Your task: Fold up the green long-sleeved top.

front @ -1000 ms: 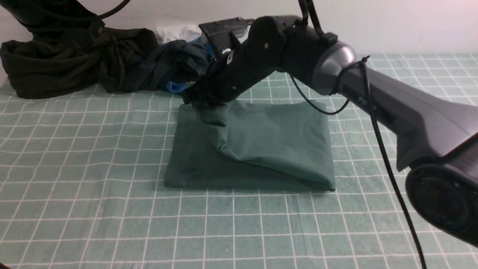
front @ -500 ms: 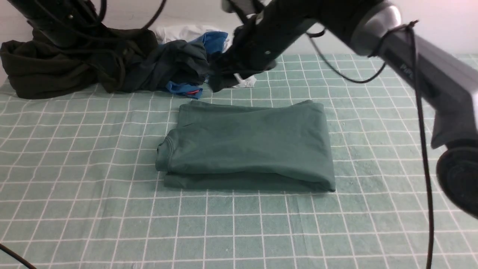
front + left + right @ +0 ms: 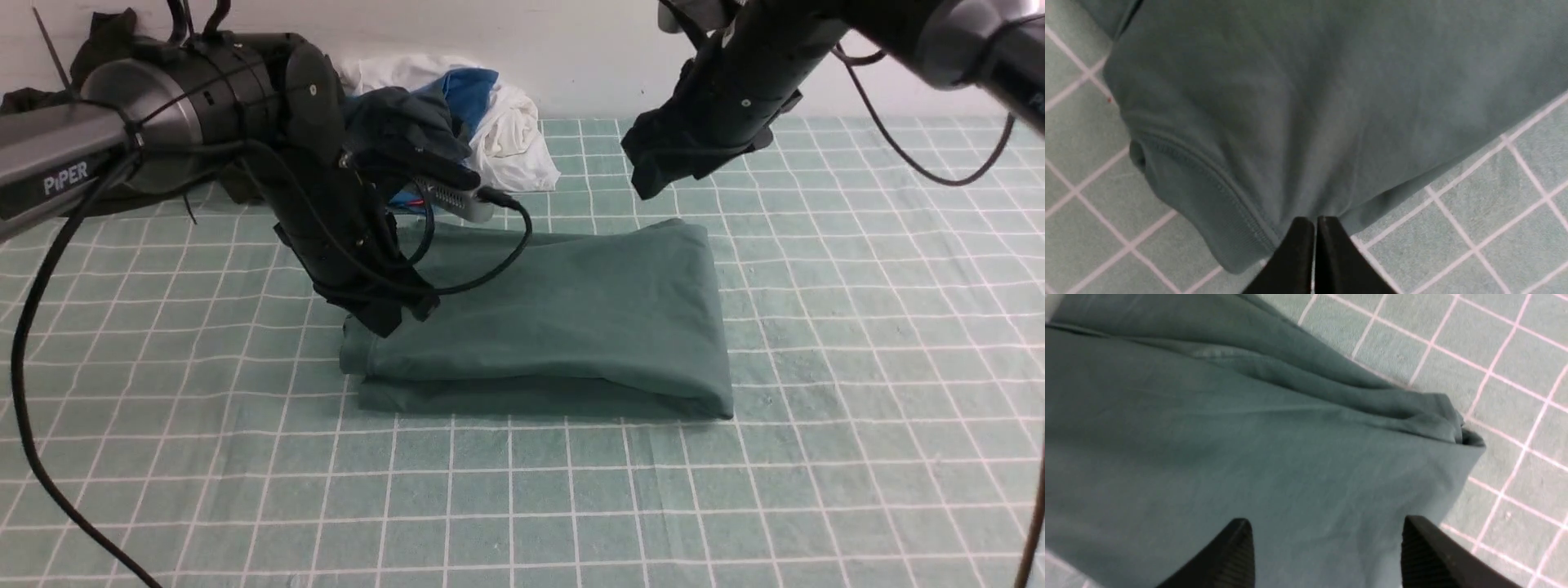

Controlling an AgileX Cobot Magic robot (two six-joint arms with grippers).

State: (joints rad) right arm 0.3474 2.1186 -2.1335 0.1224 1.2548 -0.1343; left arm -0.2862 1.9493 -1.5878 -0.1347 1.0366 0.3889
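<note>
Since the previous frame the left hand has swung in and the right hand has withdrawn rightward. On the worktop, the folded green top lies at centre. Left hand: fingers together, hovering above the top's left edge. Right hand: fingers apart, raised over its far right corner.

We see a pale-green checked cloth spread flat as the work surface. The green long-sleeved top lies folded at its middle. A white garment and a dark grey-blue garment are heaped at its far edge.
</note>
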